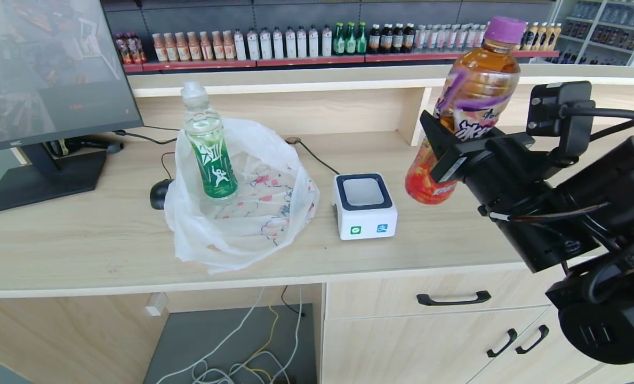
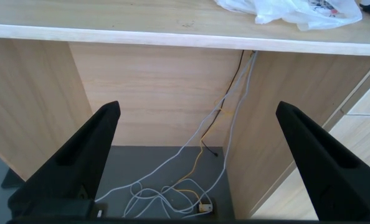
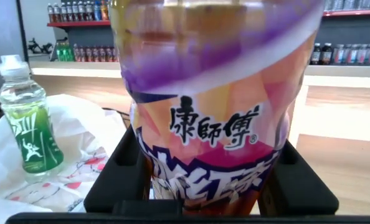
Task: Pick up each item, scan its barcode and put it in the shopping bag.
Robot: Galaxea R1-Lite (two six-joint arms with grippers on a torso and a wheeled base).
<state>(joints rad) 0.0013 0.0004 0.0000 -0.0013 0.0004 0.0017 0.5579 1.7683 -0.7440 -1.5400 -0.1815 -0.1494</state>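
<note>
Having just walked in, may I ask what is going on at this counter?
The right claw holds a purple-capped amber drink bottle aloft beside the white square scanner box. A clear green-labelled bottle stands in the white plastic shopping bag. The left claw hangs open in front of the wooden counter.

One tea bottle [image 1: 479, 80] held aloft
The right hand [image 1: 462, 145] grips the purple-capped tea bottle above the worktop [image 1: 82, 240], right of the white scanner [image 1: 363, 205]; a green bottle [image 1: 210, 149] stands upright in the shopping bag [image 1: 253, 218].
</note>
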